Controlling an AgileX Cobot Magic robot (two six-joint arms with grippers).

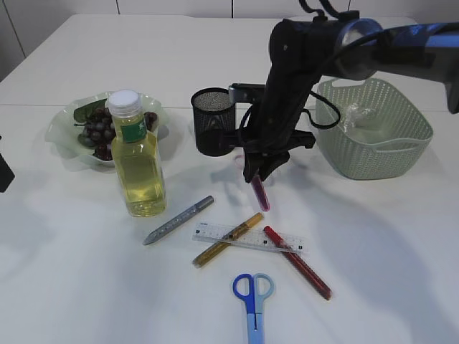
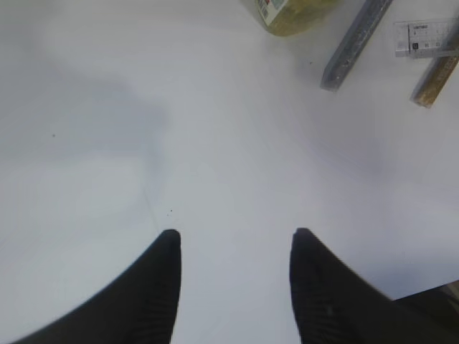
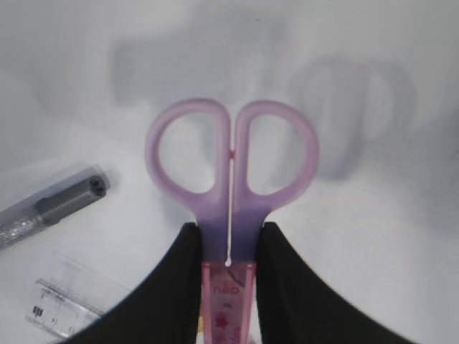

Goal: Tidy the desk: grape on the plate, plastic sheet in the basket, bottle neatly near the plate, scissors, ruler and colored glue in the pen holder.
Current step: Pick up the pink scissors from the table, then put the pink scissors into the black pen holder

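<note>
Beside pen holder (image 1: pixel 214 120), right gripper (image 3: pixel 229 247) pinches purple scissors (image 3: pixel 231 165).

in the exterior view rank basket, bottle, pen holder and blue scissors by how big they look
1. basket, widest thing on the table
2. bottle, tallest, but less area than the basket
3. pen holder
4. blue scissors, cut off by the bottom edge and nearest the camera, so their last place is unsure

A broad, smooth white tabletop (image 1: pixel 373 287) fills nearly the whole scene, lit evenly from above, soft grey shadows pooling across it. Along the far edge runs a pale white panelled wall (image 1: pixel 179 6) with thin vertical seams.
</note>
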